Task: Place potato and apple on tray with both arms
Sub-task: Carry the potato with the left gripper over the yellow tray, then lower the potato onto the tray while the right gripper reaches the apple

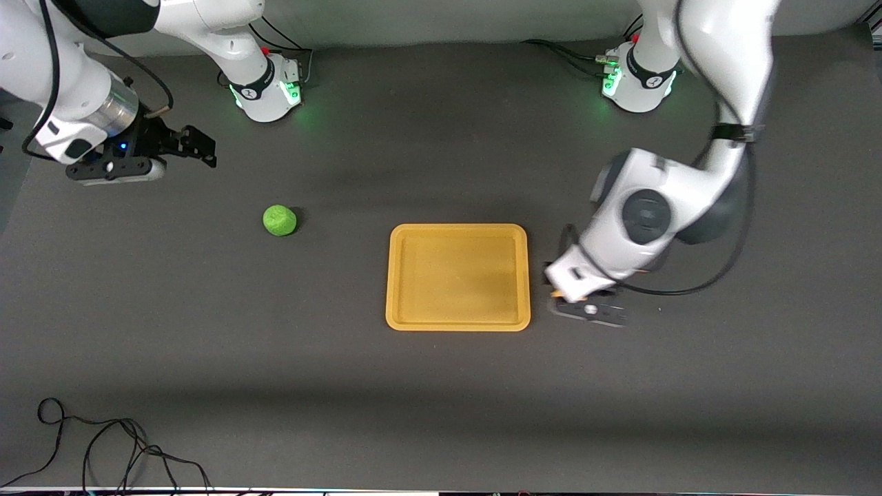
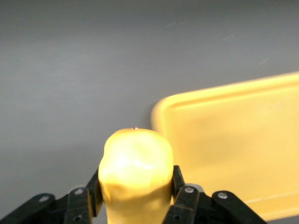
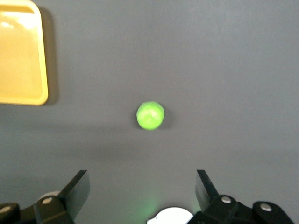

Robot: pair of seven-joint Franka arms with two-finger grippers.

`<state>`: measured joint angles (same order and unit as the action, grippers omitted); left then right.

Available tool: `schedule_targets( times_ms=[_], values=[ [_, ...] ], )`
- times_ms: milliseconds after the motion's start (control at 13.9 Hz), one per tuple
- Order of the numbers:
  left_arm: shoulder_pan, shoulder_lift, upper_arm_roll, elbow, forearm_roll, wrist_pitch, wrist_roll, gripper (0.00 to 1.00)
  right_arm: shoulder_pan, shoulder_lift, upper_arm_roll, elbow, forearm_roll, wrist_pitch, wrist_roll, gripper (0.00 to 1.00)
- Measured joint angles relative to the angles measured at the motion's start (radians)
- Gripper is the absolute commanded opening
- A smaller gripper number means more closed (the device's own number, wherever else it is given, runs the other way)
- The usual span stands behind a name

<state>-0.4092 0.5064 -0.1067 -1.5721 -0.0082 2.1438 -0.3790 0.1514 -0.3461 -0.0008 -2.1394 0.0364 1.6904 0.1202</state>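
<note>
We see the tray (image 1: pixel 458 277) lying flat on the table (image 1: pixel 441 386) with nothing in it. No writing on it or on the other items can be read.

Our left gripper (image 2: pixel 135 196) is well up over the table beside the tray's end toward the left arm, just off the rim. Its jaws are closed on the potato (image 2: pixel 136 170), which stands up between the fingers (image 2: pixel 180 193) and fills the gap. From this gripper the tray's rounded corner lies just ahead and to one side, close by but apart from the potato.

Our right gripper (image 3: pixel 142 193) hangs over bare table at the right arm's end, its jaws spread wide and holding nothing. The apple (image 1: pixel 280 220) sits on the table ahead of this gripper, between it and the tray, well apart from both.
</note>
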Motion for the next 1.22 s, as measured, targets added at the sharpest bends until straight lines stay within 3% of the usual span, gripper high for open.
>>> schedule_targets(
  times_ms=[144, 431, 719, 934, 1222],
  values=[
    [-0.063, 0.095, 0.001, 0.079, 0.0, 0.004, -0.127, 0.0, 0.011, -0.071, 0.001, -0.072, 0.0, 0.001, 0.0, 1.0],
    [-0.076, 0.219, 0.004, 0.086, 0.001, 0.083, -0.191, 0.0, 0.051, -0.11, 0.001, -0.131, 0.0, 0.038, 0.002, 1.0],
    [-0.099, 0.245, 0.003, 0.069, 0.002, 0.095, -0.268, 0.0, 0.051, -0.103, -0.002, -0.281, 0.0, 0.242, 0.002, 1.0],
    [-0.125, 0.246, 0.003, 0.059, 0.002, 0.095, -0.295, 0.01, 0.051, -0.058, -0.003, -0.407, 0.0, 0.452, 0.002, 1.0],
    [-0.131, 0.245, 0.005, 0.03, 0.008, 0.095, -0.299, 0.05, 0.051, 0.094, -0.004, -0.491, 0.0, 0.702, 0.015, 1.0]
  ],
)
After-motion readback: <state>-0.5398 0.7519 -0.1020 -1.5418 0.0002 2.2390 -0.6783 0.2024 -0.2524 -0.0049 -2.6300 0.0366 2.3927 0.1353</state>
